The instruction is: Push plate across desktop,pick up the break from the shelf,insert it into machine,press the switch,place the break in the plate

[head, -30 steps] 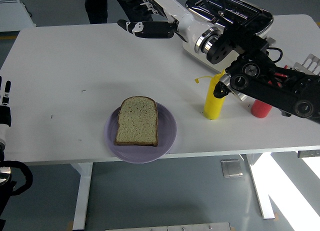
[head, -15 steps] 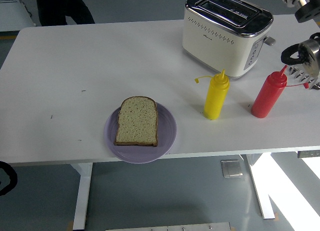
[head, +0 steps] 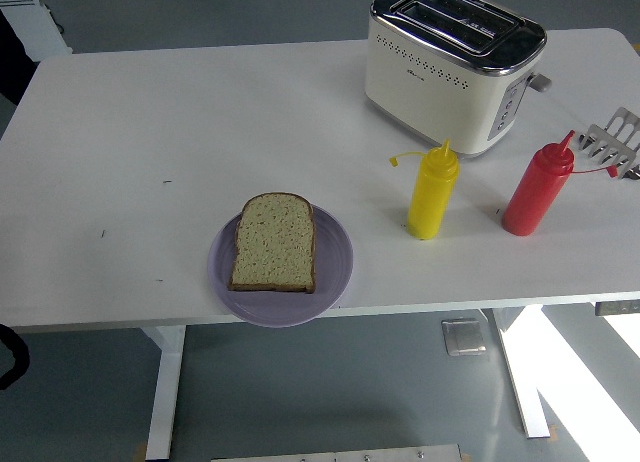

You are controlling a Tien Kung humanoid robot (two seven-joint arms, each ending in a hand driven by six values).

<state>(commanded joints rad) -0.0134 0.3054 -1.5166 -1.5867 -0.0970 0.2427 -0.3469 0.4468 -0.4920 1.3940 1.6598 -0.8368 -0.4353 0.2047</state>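
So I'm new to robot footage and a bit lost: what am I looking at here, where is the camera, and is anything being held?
This is one view from a camera high on the robot, looking down over a white table. Neither hand shows, so nothing is held. Near the front edge a slice of brown-crusted bread lies flat on a round lilac plate. Farther back stands a cream and chrome two-slot toaster, its slots apparently empty. In front of it are a yellow squeeze bottle and a red squeeze bottle, and a metal wire rack at the right edge.
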